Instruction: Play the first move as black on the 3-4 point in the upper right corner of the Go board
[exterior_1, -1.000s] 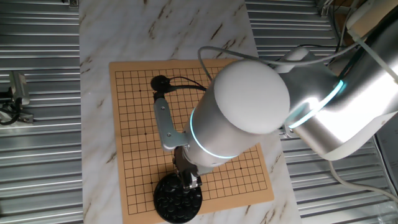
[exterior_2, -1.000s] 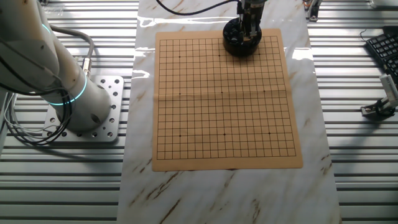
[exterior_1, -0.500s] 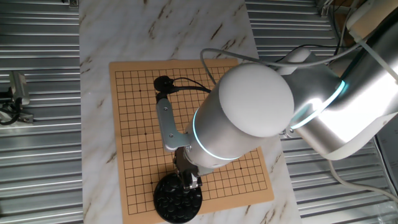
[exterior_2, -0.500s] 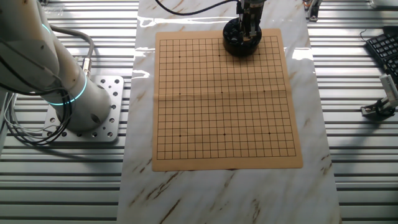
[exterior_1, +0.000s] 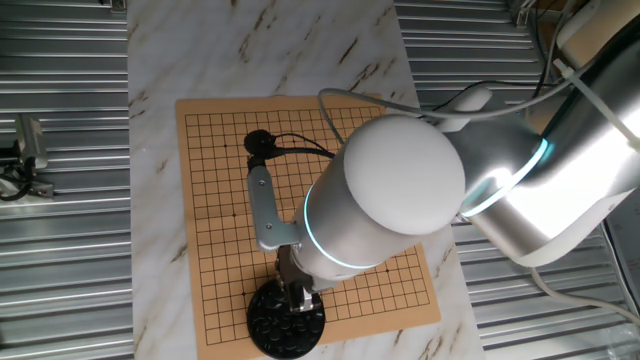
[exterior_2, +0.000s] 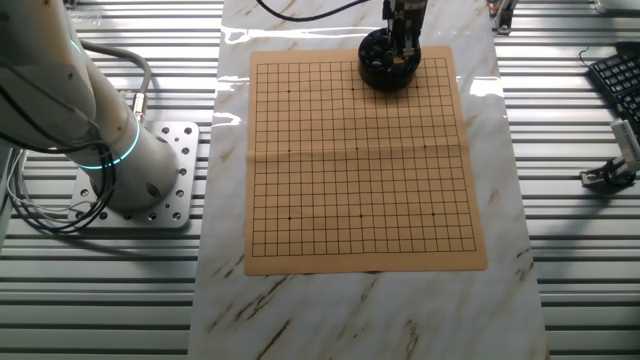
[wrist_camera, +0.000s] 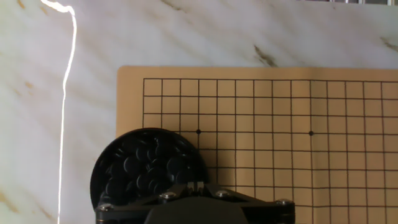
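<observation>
Hand view: glossy black stones (wrist_camera: 146, 167) heaped in bowl (wrist_camera: 102, 171) on Go board (wrist_camera: 273, 124) corner.
Fixed views: stones indistinct.
Gripper (wrist_camera: 194, 185): fingertips pressed together; a pinched stone not discernible.

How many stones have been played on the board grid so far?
0. The board shows bare grid in both fixed views; the arm hides part of it in one. All black stones sit in the bowl, where the tool is.

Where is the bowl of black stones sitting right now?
The bowl of black stones sits on the Go board, at its far edge in the other fixed view, directly beneath the gripper.
</observation>
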